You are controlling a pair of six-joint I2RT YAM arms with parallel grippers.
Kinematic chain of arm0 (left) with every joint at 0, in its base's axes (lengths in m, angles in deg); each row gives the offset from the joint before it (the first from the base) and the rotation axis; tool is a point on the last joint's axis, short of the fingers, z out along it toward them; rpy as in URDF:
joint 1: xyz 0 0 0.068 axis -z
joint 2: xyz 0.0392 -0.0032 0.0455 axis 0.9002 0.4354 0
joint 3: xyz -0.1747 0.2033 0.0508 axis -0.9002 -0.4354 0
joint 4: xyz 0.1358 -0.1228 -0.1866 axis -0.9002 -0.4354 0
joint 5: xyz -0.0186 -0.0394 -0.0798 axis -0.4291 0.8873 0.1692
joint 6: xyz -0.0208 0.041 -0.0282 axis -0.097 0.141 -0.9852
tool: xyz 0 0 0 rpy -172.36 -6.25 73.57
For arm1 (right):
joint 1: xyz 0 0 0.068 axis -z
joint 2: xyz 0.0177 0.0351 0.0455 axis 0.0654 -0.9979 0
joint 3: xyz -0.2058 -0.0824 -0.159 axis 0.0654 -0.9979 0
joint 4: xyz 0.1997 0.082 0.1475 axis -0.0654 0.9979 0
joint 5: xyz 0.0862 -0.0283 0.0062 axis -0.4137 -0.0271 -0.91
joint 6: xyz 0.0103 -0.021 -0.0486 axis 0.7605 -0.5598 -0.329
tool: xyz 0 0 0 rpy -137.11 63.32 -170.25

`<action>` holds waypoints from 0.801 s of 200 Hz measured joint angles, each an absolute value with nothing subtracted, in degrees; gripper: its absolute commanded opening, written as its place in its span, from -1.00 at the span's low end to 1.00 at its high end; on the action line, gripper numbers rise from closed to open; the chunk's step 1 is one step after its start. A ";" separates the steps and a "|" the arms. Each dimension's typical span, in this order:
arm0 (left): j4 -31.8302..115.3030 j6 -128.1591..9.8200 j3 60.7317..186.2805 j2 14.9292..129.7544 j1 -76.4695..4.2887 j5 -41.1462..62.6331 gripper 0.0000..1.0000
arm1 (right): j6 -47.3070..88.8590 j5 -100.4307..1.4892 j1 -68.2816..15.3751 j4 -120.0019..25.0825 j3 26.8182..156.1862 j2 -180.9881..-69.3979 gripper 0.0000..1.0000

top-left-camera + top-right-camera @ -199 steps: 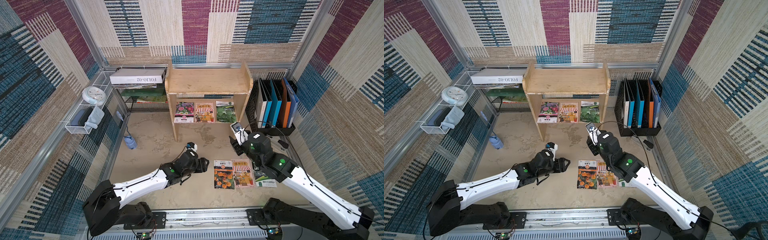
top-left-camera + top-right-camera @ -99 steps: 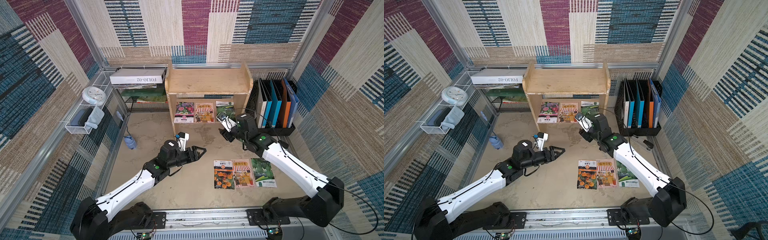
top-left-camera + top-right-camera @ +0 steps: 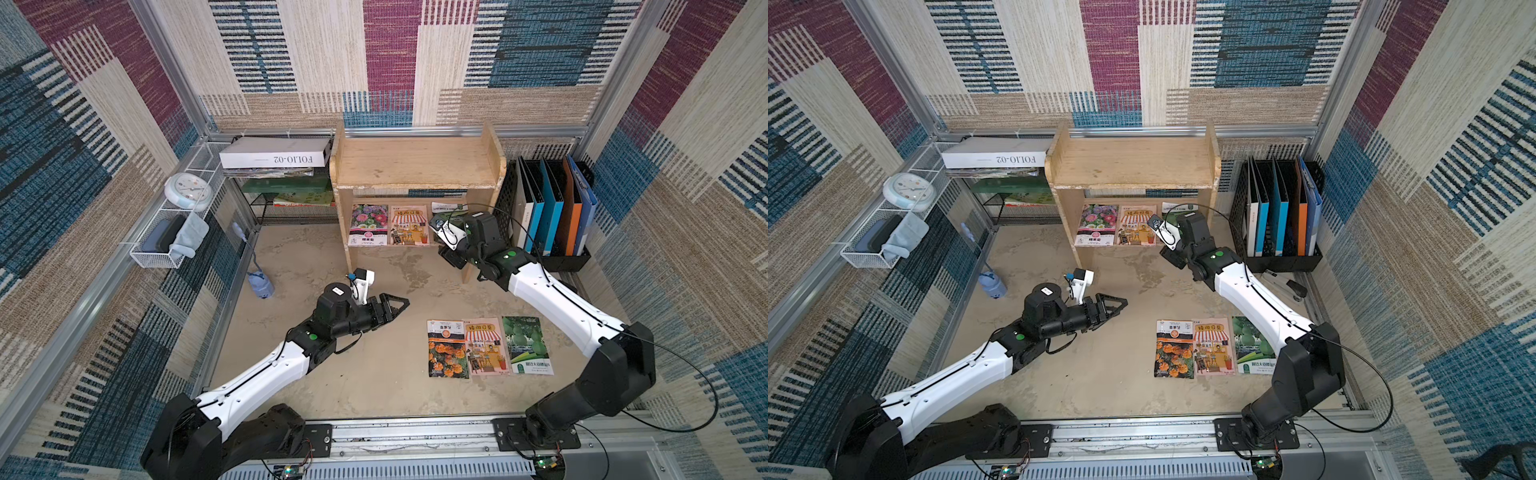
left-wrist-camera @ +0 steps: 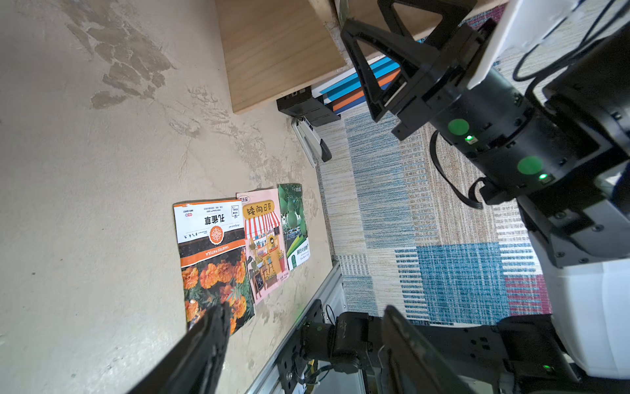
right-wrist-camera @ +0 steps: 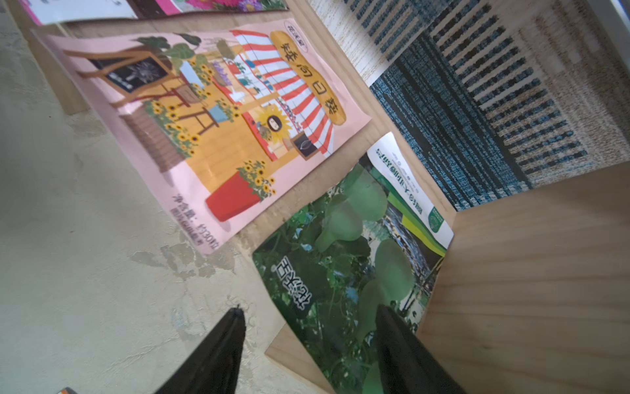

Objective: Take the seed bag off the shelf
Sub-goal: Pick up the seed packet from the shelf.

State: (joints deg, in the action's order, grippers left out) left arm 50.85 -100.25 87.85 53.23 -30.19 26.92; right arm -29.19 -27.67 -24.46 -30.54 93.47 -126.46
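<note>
The light wooden shelf (image 3: 415,162) stands at the back middle. Its lower tier holds three seed bags: a flower one (image 3: 369,224), a pink shop one (image 3: 409,224) and a green gourd one (image 5: 341,266) at the right end, mostly hidden under my right arm in both top views. My right gripper (image 5: 308,327) is open just above the front edge of the green bag, one finger over the bag and one off the board's corner, touching nothing. My left gripper (image 3: 395,307) hangs open and empty over the middle of the table.
Three seed bags lie on the table at front right: marigold (image 3: 446,349), pink (image 3: 486,347), green (image 3: 528,345). A black file holder (image 3: 548,208) stands right of the shelf, a stapler (image 3: 1283,282) before it. A black wire rack (image 3: 286,208) and blue bottle (image 3: 259,284) are left.
My right arm has moved from just in front of the shelf to the right end of the shelf's lower tier. My left arm has risen a little and turned its open gripper sideways.
</note>
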 measured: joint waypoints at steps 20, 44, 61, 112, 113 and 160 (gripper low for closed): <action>50.85 -100.41 87.85 53.10 -30.21 26.92 0.48 | -29.60 -27.67 -23.98 -30.48 94.04 -128.05 0.25; 50.85 -100.43 87.74 52.70 -30.23 26.90 0.48 | -29.82 -27.67 -23.85 -30.50 94.01 -128.64 0.24; 50.85 -100.43 87.77 52.35 -30.26 26.85 0.48 | -29.84 -27.67 -23.69 -30.87 93.62 -128.64 0.24; 50.85 -100.43 87.79 52.29 -30.37 26.72 0.48 | -30.10 -27.23 -22.62 -31.44 92.68 -129.71 0.18; 50.85 -100.43 87.79 52.29 -30.37 26.72 0.48 | -30.15 -27.23 -22.60 -31.53 92.64 -129.76 0.18; 50.83 -100.41 87.79 52.35 -30.52 26.66 0.48 | -30.28 -27.21 -22.42 -33.49 91.89 -130.00 0.02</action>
State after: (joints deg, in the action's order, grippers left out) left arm 50.83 -100.41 87.79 52.35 -30.52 26.66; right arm -30.28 -27.21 -22.42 -33.49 91.89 -130.00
